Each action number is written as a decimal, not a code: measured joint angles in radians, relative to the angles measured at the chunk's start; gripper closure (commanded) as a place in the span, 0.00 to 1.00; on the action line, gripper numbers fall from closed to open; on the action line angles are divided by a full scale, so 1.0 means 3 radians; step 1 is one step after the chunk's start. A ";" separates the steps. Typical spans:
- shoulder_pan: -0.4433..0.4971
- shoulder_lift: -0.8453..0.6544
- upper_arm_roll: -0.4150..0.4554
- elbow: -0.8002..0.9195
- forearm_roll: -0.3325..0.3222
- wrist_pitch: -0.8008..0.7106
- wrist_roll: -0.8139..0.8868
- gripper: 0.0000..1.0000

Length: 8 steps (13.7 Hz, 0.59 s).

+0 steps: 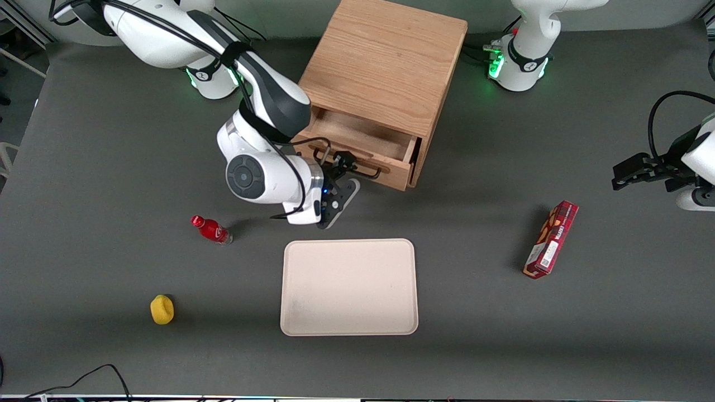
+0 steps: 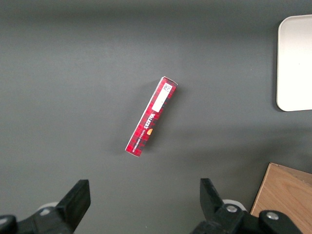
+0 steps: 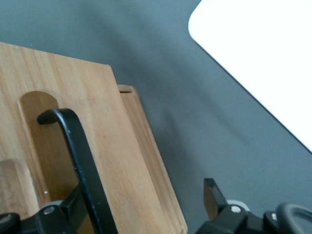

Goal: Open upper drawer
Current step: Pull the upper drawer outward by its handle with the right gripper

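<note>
The light oak cabinet [image 1: 380,61] stands at the back of the table. Its upper drawer [image 1: 391,174] is pulled partly out, and its bare inside [image 1: 363,134] shows from above. My right gripper [image 1: 342,166] is at the drawer front, by the thin black wire handle [image 1: 373,173]. In the right wrist view the drawer front [image 3: 87,112] fills the space between the fingers. The gripper [image 3: 144,209] is open, with the handle [image 3: 78,146] lying against one finger [image 3: 73,207] and the other finger [image 3: 212,195] off the drawer's edge. The lower drawer is hidden.
A beige tray [image 1: 349,287] lies nearer the front camera than the drawer and shows in the right wrist view [image 3: 263,53]. A red bottle [image 1: 211,229] and a yellow object [image 1: 162,309] lie toward the working arm's end. A red box [image 1: 551,240] lies toward the parked arm's end.
</note>
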State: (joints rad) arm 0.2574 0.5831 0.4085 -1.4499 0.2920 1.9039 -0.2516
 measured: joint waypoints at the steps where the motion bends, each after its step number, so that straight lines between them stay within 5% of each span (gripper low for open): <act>1: -0.0001 0.0017 -0.0034 0.0037 0.0000 -0.0021 -0.0001 0.00; 8: -0.0009 0.0270 -0.0338 0.0561 -0.0002 -0.0279 -0.0323 0.00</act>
State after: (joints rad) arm 0.2547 0.6642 0.3070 -1.2815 0.2913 1.8202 -0.3485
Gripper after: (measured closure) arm 0.000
